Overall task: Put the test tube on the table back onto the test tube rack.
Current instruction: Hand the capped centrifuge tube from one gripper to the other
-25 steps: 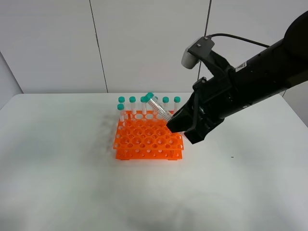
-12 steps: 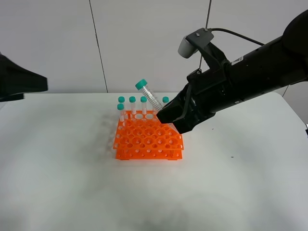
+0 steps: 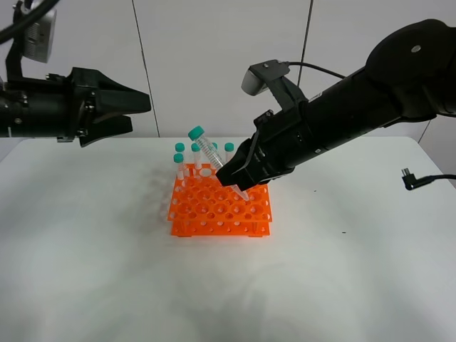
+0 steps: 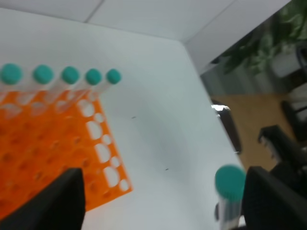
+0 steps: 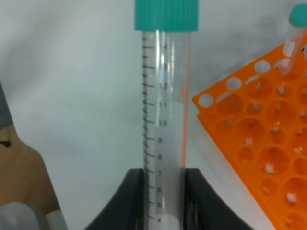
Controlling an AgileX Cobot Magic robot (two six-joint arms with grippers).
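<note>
My right gripper point(image 3: 239, 182) is shut on the lower end of the test tube point(image 3: 210, 154). It holds the tube tilted, teal cap up and to the left, above the back of the orange test tube rack point(image 3: 221, 208) on the white table point(image 3: 107, 278). The right wrist view shows the tube point(image 5: 165, 110) clamped between the two fingers point(image 5: 133, 196), with the rack point(image 5: 268, 153) beside it. My left gripper point(image 3: 139, 112) is open and empty, high at the left, apart from the rack. In the left wrist view the rack point(image 4: 48, 153) lies below and the held tube's cap point(image 4: 230, 181) shows.
Several other teal-capped tubes point(image 3: 179, 153) stand in the rack's back row, also seen in the left wrist view point(image 4: 70, 76). A black cable plug point(image 3: 408, 179) hangs in the air at the right edge.
My right gripper has moved left with the tube, whose cap now stands further left over the rack. My left arm has come into view from the left, with its gripper open.
</note>
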